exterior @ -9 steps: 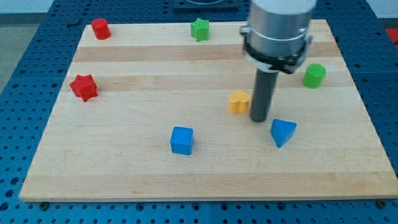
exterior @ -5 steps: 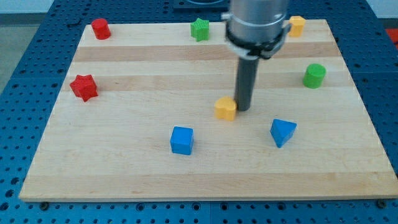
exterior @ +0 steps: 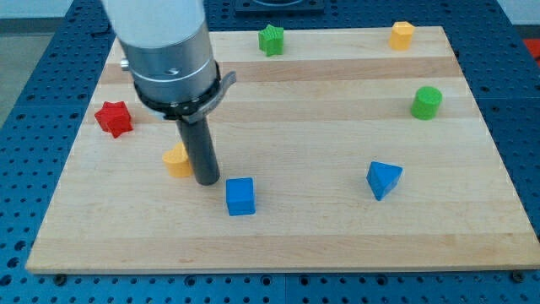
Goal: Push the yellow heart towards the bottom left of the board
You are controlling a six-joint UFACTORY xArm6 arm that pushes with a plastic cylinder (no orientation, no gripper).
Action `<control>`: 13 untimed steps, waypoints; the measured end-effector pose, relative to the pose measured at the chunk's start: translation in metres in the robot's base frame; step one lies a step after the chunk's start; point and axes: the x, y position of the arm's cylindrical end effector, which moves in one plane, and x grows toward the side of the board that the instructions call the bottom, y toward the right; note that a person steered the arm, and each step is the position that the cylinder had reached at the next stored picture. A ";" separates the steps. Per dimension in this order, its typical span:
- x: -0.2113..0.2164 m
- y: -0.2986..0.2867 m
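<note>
The yellow heart lies on the wooden board, left of the middle and partly hidden by my rod. My tip stands right against the heart's right side. A blue cube sits just right of and below my tip, close to it.
A red star lies near the left edge, above the heart. A green star and a yellow block sit along the top edge. A green cylinder is at the right. A blue triangular block is at the lower right.
My tip has swept far to the left and slightly down, pushing the yellow heart with it. The blue cube has shifted a little leftward and down. The arm now hides the red block at top left.
</note>
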 end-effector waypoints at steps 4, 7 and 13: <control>-0.029 -0.115; -0.054 -0.147; -0.015 -0.146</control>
